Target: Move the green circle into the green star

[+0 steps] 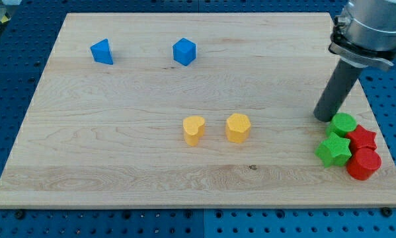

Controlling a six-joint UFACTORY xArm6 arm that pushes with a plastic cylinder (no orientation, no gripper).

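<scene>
The green circle (344, 123) sits near the board's right edge, touching the green star (334, 150) just below and left of it. My tip (325, 118) rests on the board just left of and slightly above the green circle, very close to it or touching it. A red star (363, 137) lies right of the green circle, and a red circle (364, 164) lies below that, right of the green star. These blocks form one tight cluster.
A yellow heart (194, 129) and a yellow hexagon (238, 127) sit mid-board. Two blue blocks (102, 51) (184, 51) lie at the view's top left. The board's right edge (376, 112) runs close to the cluster.
</scene>
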